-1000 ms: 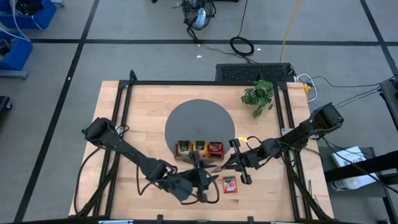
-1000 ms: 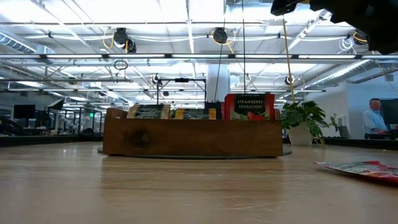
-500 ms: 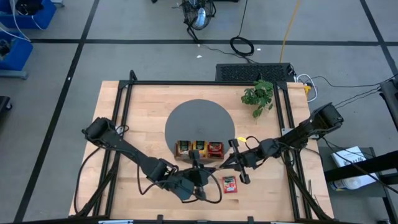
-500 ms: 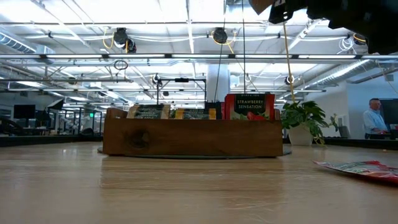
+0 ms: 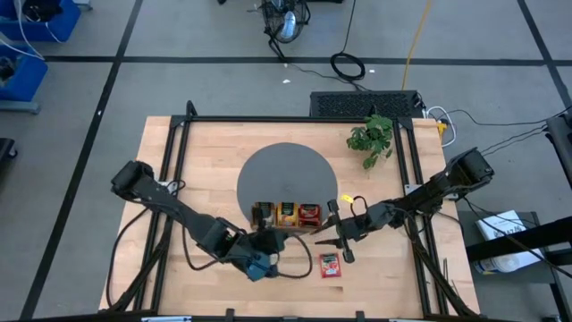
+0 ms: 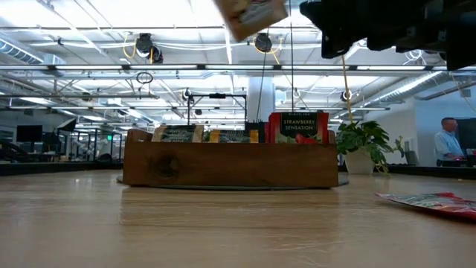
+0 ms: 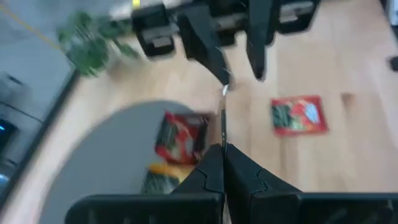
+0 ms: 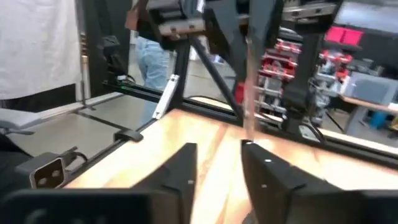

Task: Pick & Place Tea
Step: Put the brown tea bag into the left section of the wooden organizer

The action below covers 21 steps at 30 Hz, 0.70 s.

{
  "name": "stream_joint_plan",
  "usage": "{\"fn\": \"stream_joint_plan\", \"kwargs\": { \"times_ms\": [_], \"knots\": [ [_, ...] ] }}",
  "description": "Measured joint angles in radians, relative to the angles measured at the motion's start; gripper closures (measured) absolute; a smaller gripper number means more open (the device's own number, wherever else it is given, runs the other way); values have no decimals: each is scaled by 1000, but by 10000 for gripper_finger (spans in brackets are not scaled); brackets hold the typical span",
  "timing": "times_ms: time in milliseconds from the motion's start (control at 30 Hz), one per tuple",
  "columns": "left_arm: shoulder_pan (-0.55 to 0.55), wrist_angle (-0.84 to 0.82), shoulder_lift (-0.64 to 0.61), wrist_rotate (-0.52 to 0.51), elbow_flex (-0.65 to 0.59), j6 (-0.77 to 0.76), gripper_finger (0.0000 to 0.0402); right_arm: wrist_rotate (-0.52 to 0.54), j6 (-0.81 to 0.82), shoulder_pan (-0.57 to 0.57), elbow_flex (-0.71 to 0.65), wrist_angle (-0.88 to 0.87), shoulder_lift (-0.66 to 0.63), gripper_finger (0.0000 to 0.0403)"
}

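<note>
My left gripper (image 7: 222, 150) is shut on an orange-yellow tea sachet (image 6: 249, 16), held high above the table, in front of the wooden tray (image 5: 286, 216). The sachet shows edge-on in the left wrist view (image 7: 222, 121) and in the right wrist view (image 8: 249, 106). My right gripper (image 8: 217, 155) faces it from the table's right and is open, its fingers (image 7: 208, 46) apart at the sachet's far end. The tray holds upright green, yellow and red sachets (image 6: 299, 126). Another red sachet (image 5: 330, 265) lies flat on the table. My left gripper pinches the sachet's near end (image 7: 222, 138) between its two fingers, flat faces against the pads. The fingers come from the table's near left, slanting downward. The sachet sticks out beyond the fingertips, edge up, lifted clear of table and tray.
The tray stands on a grey round mat (image 5: 286, 174). A small potted plant (image 5: 372, 139) stands at the far right. A black frame (image 5: 295, 119) runs round the table's edge. A person (image 6: 448, 141) stands far back in the room.
My left gripper has shut on the sachet, and my right gripper has opened and let it go. The left gripper has tipped and carried the sachet toward the table's left, still high above the table.
</note>
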Motion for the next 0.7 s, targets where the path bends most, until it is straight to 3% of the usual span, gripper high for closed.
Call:
{"fn": "stream_joint_plan", "kwargs": {
  "times_ms": [167,300,467,700],
  "knots": [
    [-4,-165,-56,94,0,-136,400,13,41,0,0,-37,0,222],
    [13,-307,-66,175,1,-216,400,39,77,0,0,-71,-1,191],
    [53,-398,-55,253,1,-238,401,35,145,12,0,-195,-1,182],
    [112,-451,-30,259,-17,-198,401,40,134,76,0,-251,0,191]
  ]
}}
